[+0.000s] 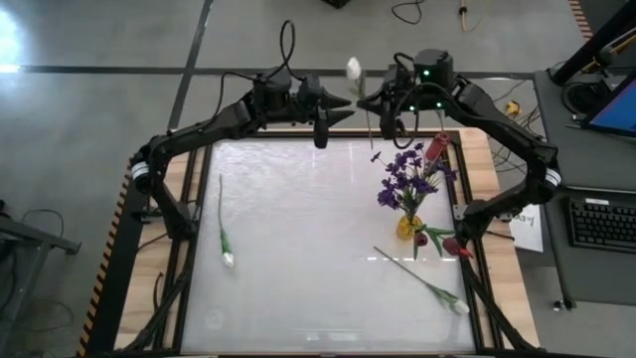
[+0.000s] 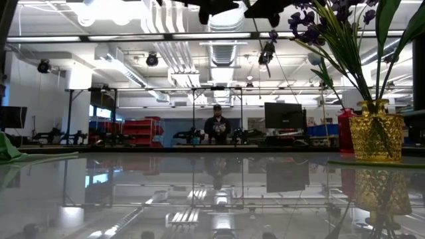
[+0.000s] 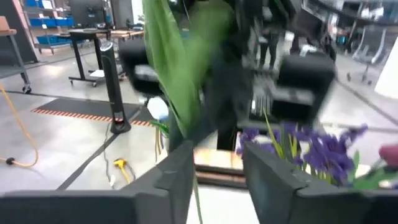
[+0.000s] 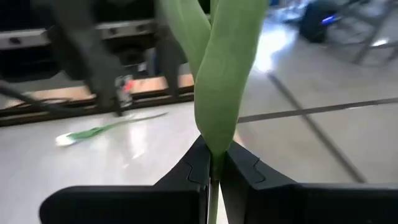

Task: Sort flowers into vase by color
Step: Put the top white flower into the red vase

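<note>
Near edge of table (image 1: 298, 298): two white tulips, one at right front (image 1: 427, 286), one at left (image 1: 224, 227). Mid-right, yellow vase (image 1: 408, 227) w/ purple sprays (image 1: 407, 174); red buds (image 1: 447, 244) just beside it. Far edge, above table: right claw (image 1: 365, 99) clamped on stem of a white tulip (image 1: 354, 70); left claw (image 1: 343, 112) right next to it, fingers apart and empty.

Glossy white tabletop (image 1: 298, 249), keyboard (image 1: 604, 221) on side desk, person (image 2: 217, 126) standing far behind, red bins (image 2: 139, 129)
</note>
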